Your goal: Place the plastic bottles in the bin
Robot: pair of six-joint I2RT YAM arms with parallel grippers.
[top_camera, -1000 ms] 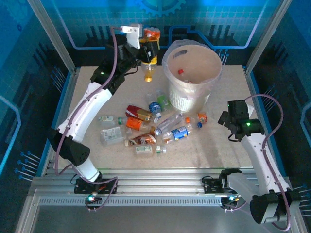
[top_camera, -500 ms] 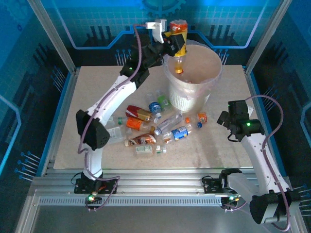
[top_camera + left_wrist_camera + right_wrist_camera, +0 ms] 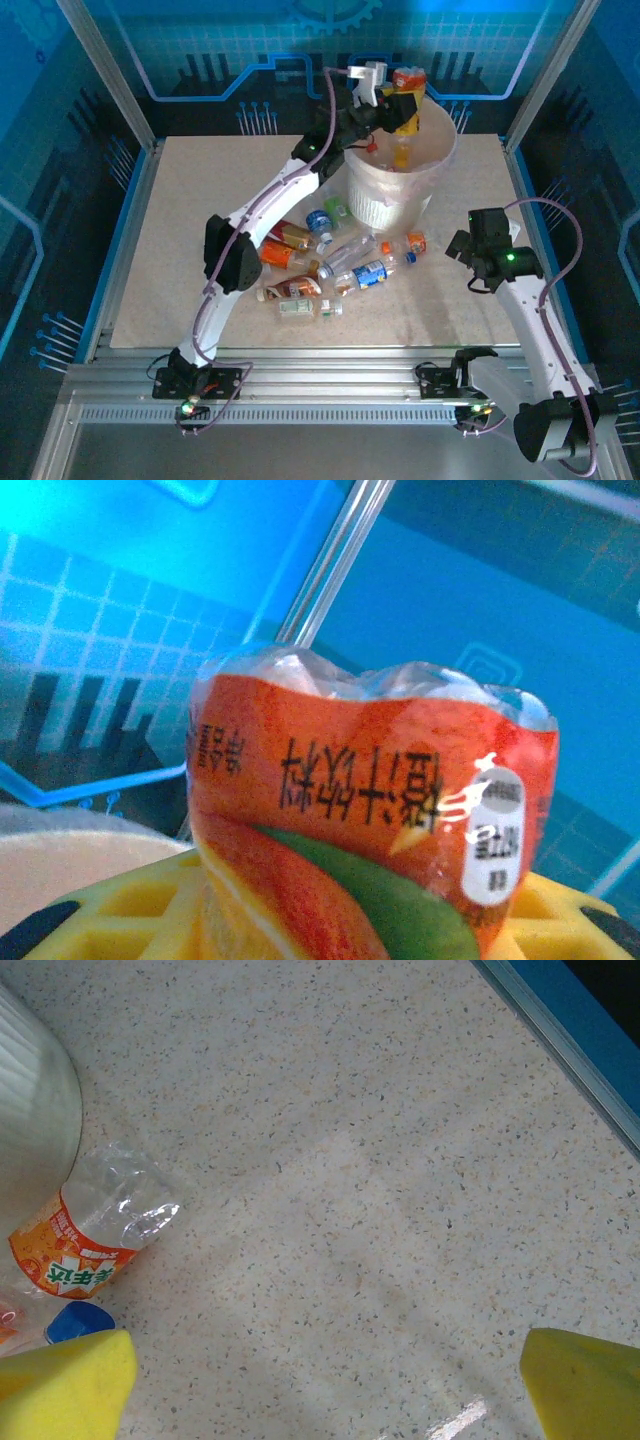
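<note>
The desk (image 3: pixel 180 190) is carrying everything. The bin (image 3: pixel 385 208) is standing at its far middle, and the heap of plastic bottles (image 3: pixel 330 265) is lying just in front of it on the near side.

The left arm (image 3: pixel 270 195) is what is changing. A second ago it was reaching up to the left of the bin with its load outside the rim. Half a second ago it was arriving at the rim's left edge. Now it is stretching right across, so the orange-labelled bottle (image 3: pixel 408 80) is hanging neck-down over the bin's open mouth. The carry is looking as good as finished (only the drop seems left for this one), while a good many bottles are still waiting on the desk.

The left end effector (image 3: pixel 405 112) is clamping on that bottle. In the wrist view its yellow pads (image 3: pixel 130 910) are pressing the label from both sides, with the bottle's base uppermost.

The right end effector (image 3: pixel 468 252) is sitting where it was, to the right of the heap and low over bare desk, its fingers spread wide and holding nothing. Just off its left finger, a crumpled clear bottle (image 3: pixel 85 1240) with an orange label is lying just beside the foot of the bin, with a blue cap (image 3: pixel 75 1322) near it.
</note>
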